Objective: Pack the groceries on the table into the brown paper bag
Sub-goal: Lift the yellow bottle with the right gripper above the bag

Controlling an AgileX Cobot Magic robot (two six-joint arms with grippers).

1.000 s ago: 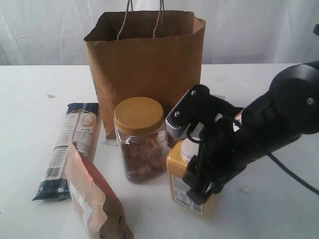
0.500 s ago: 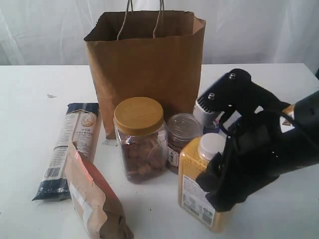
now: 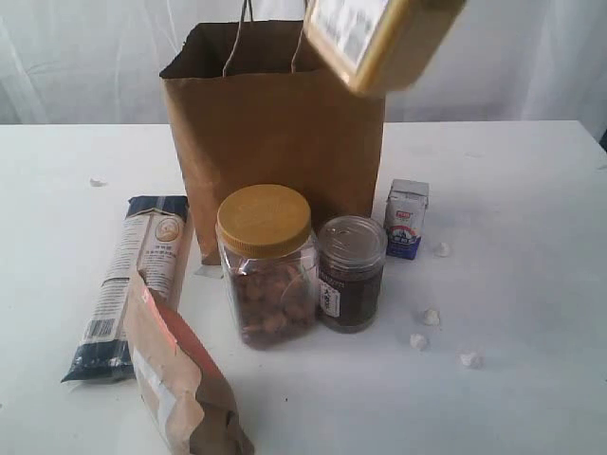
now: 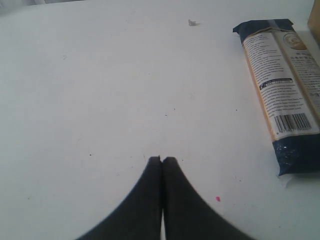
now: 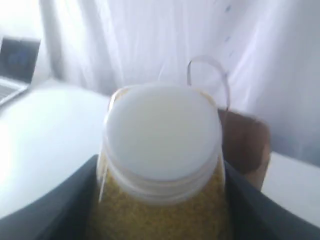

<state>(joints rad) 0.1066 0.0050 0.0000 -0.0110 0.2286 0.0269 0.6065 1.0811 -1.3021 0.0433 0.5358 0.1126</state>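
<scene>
Up off the table (image 3: 531,190), the yellow white-capped bottle (image 3: 384,43) now hangs tilted over the brown paper bag (image 3: 275,123), clamped by the right gripper (image 5: 160,210); the left gripper (image 4: 161,161) is pressed closed.

Tilted yellow white-capped bottle (image 3: 384,43) aloft by rim of brown paper bag (image 3: 275,133)

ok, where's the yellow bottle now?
The yellow white-capped bottle is aloft at the exterior view's top, tilted above the right corner of the brown paper bag, held by the right hand.

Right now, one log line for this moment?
right pincer: shut on yellow white-capped bottle, raised by brown paper bag | left pincer: shut, empty, over white tabletop
</scene>
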